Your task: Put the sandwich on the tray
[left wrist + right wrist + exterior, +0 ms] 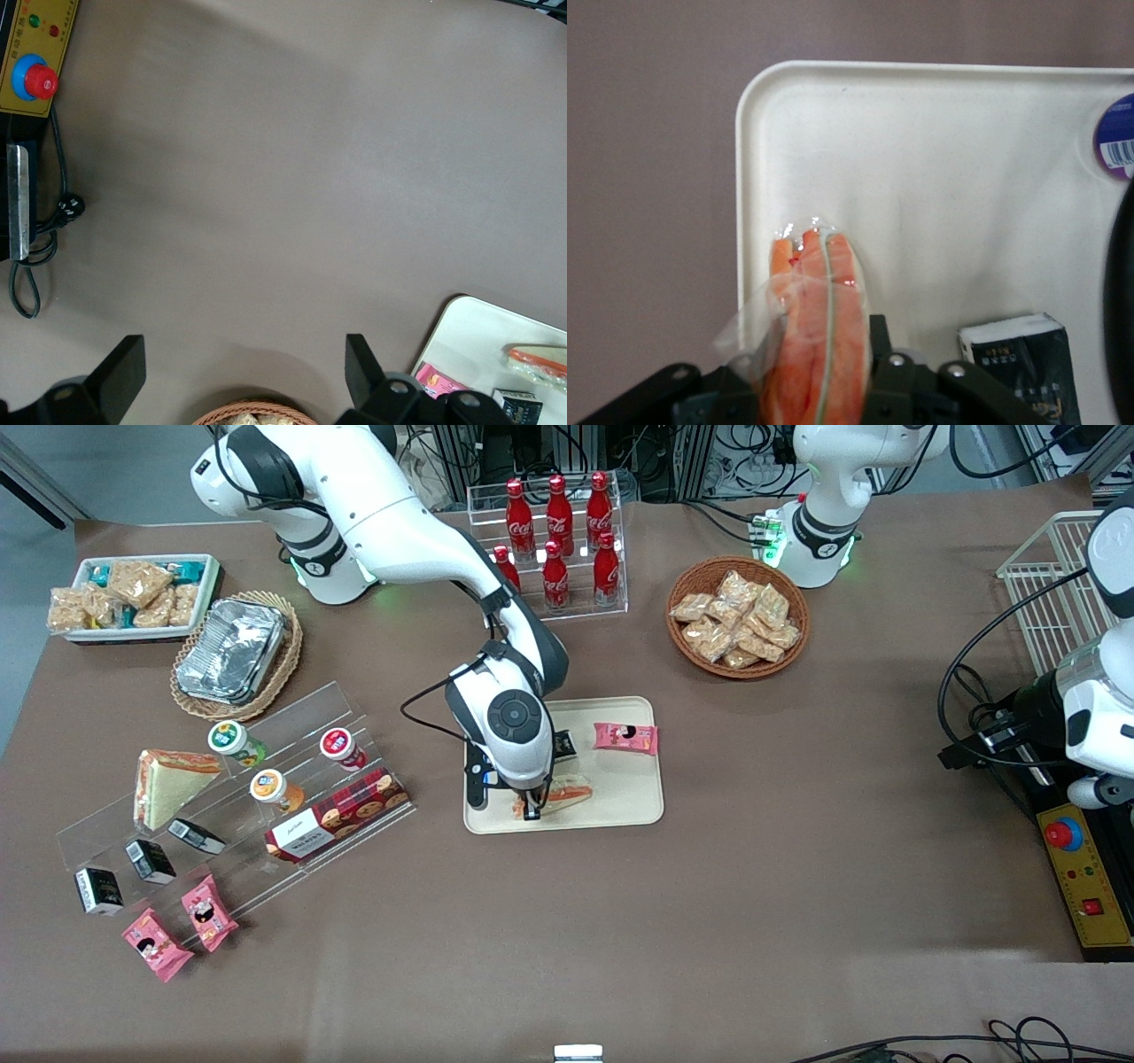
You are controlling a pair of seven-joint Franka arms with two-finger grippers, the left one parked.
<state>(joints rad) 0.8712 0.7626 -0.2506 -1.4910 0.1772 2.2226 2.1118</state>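
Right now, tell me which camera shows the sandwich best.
The right wrist view: the sandwich fills it close up, between the gripper's opening fingers on the tray. In the front view the arm hides most of it; the left wrist view catches only a sliver.

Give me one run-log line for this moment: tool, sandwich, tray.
tool: over tray, opening around sandwich | sandwich: between fingers, on tray, being released | tray: also holds pink snack packet and small black box
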